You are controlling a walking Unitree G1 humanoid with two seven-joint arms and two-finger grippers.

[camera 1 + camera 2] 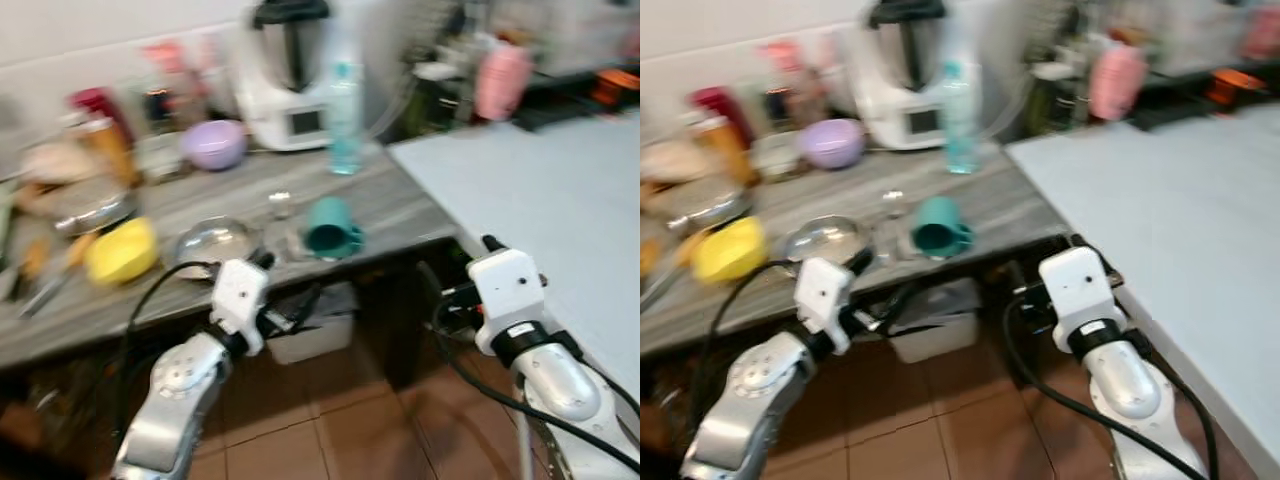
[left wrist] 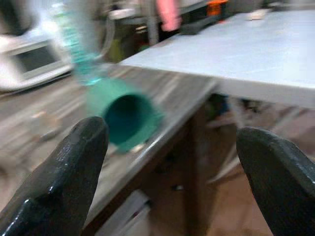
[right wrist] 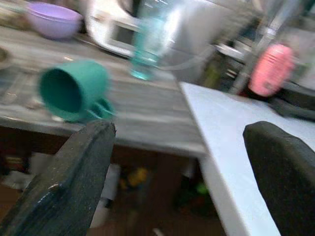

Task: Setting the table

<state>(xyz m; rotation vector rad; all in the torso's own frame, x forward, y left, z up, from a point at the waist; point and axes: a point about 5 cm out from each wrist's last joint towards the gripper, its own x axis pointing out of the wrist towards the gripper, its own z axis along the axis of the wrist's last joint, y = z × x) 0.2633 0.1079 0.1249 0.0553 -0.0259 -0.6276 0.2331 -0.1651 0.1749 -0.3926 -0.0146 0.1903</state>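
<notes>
In front of and a little above the front edge of the grey wooden counter (image 1: 400, 215), the left gripper (image 2: 172, 162) hangs with its two black fingers spread wide and nothing between them; the right gripper (image 3: 179, 172) sits off to the right, beside the near corner of the pale blue table (image 1: 560, 200), equally wide open and empty. Ahead of the left gripper and slightly lower, a teal mug (image 1: 332, 228) lies tipped on its side close to the counter's front edge, its mouth turned toward the robot and its handle low against the wood. It is probably rigid plastic or ceramic, light, smooth and likely to roll or slip if nudged; the safest hold is probably across the body or over the rim, not the small handle. Just left of the mug lie steel spoons, then a steel bowl (image 1: 213, 240) and a yellow bowl (image 1: 121, 251) along the same edge. Toward the back edge stand a teal plastic bottle (image 1: 345, 115), a lilac bowl (image 1: 213, 143) and a white kitchen machine (image 1: 290, 80).
</notes>
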